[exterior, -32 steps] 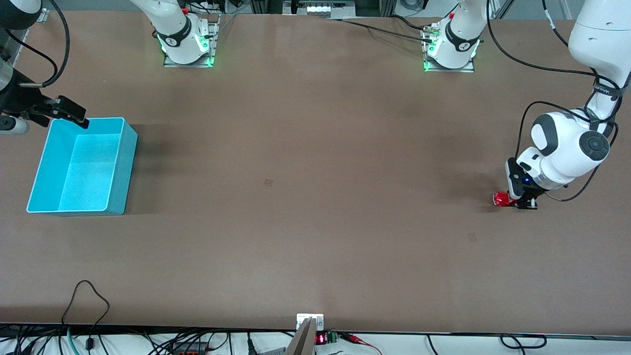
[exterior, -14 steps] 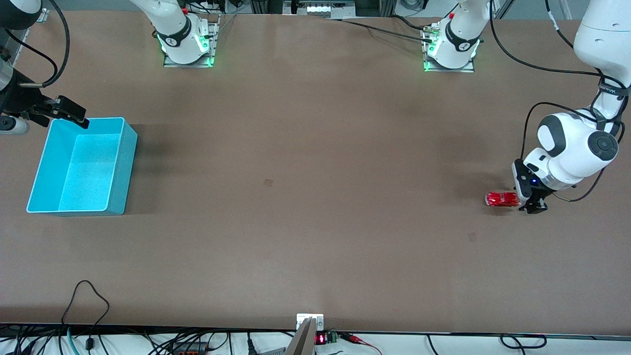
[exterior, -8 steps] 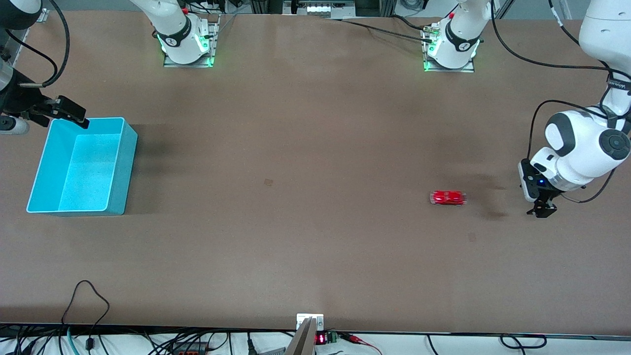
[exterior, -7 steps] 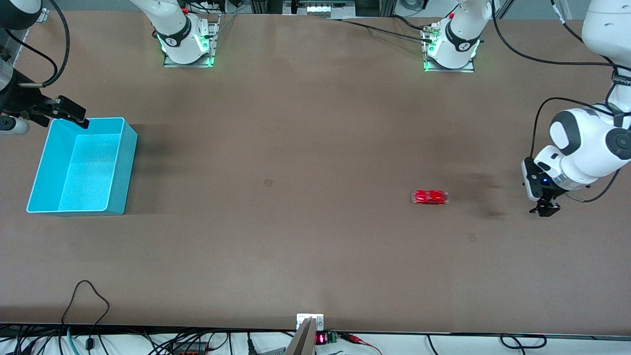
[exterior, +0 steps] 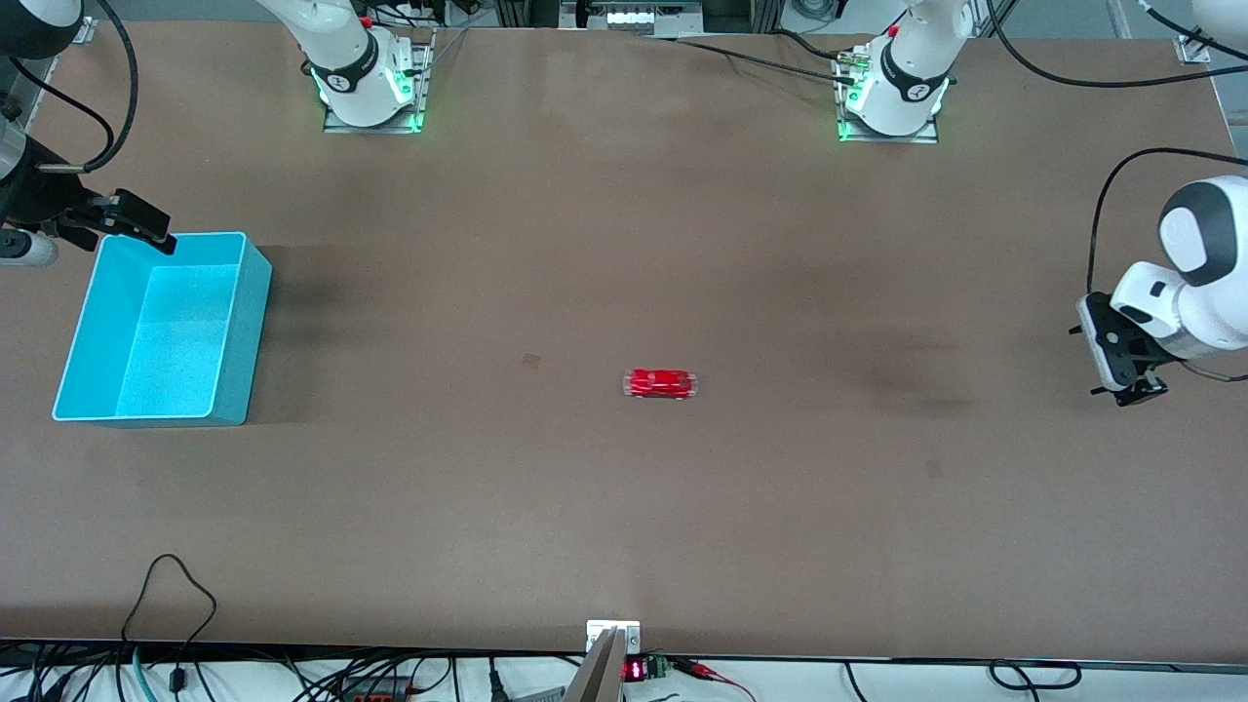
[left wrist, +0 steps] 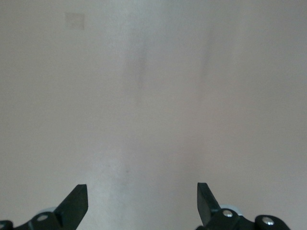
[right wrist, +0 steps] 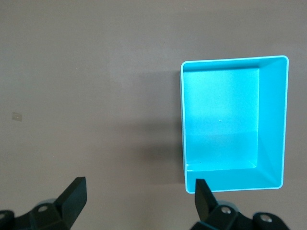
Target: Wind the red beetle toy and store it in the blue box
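The red beetle toy (exterior: pixel 661 383) stands alone on the brown table near its middle, free of both grippers. The blue box (exterior: pixel 161 329) sits empty at the right arm's end of the table; it also shows in the right wrist view (right wrist: pixel 233 125). My left gripper (exterior: pixel 1129 372) is open and empty above the bare table at the left arm's end, far from the toy; its wrist view (left wrist: pixel 141 203) shows only table. My right gripper (exterior: pixel 122 222) is open and empty, held high above the table, with the box well below and off to the right in its own view.
The two arm bases (exterior: pixel 369 83) (exterior: pixel 892 93) stand along the table's edge farthest from the front camera. Cables (exterior: pixel 166 595) and a small mount (exterior: pixel 612 653) lie at the edge nearest the front camera.
The left gripper let go of the toy and drew back toward its own end of the table. The toy ran across the table toward the box. The right arm has not moved.
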Robot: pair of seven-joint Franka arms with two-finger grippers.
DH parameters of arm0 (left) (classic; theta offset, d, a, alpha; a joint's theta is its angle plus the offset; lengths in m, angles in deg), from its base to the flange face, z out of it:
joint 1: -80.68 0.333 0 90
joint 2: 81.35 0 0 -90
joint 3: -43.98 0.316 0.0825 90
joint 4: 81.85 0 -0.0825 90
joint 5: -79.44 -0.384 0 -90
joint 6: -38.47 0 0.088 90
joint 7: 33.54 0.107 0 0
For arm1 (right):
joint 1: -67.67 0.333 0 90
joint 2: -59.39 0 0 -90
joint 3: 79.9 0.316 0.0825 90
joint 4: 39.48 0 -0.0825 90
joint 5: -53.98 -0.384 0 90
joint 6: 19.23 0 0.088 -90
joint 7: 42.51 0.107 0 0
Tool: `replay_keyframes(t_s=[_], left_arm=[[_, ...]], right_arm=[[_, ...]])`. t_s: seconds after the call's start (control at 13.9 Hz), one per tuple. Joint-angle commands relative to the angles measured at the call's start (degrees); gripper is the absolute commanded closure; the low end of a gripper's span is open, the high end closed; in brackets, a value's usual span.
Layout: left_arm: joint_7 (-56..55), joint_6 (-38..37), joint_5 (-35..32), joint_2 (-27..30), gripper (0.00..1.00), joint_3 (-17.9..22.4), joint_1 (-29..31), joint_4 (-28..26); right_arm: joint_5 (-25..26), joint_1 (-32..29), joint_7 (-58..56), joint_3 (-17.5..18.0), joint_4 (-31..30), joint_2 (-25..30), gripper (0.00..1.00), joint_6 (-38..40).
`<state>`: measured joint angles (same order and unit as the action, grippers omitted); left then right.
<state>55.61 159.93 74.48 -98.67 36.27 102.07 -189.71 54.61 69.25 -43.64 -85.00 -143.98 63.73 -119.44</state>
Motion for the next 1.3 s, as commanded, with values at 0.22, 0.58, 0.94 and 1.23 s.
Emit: replay_keyframes(t_s=[0.22,0.58,0.94,1.23], left_arm=[[-14.2,-16.4,-0.8,1.6,0.00,-4.5,0.1,9.9],[-35.8,-26.3,-1.2,2.9,0.00,-9.8,0.1,15.7],[-60.7,-35.1,-1.1,2.8,0.00,-16.3,-0.1,20.9],[-80.1,-34.8,0.0,2.8,0.00,-12.0,-5.1,23.0]], right_arm=[[0.0,-0.3,0.2,0.2,-0.1,0.6,0.00,0.4],[0.0,-0.3,0.1,0.2,-0.1,0.5,0.00,0.4],[0.0,-0.3,0.2,0.2,-0.1,0.1,0.00,0.5],[0.1,-0.3,-0.1,0.3,-0.1,-1.4,0.00,0.3]])
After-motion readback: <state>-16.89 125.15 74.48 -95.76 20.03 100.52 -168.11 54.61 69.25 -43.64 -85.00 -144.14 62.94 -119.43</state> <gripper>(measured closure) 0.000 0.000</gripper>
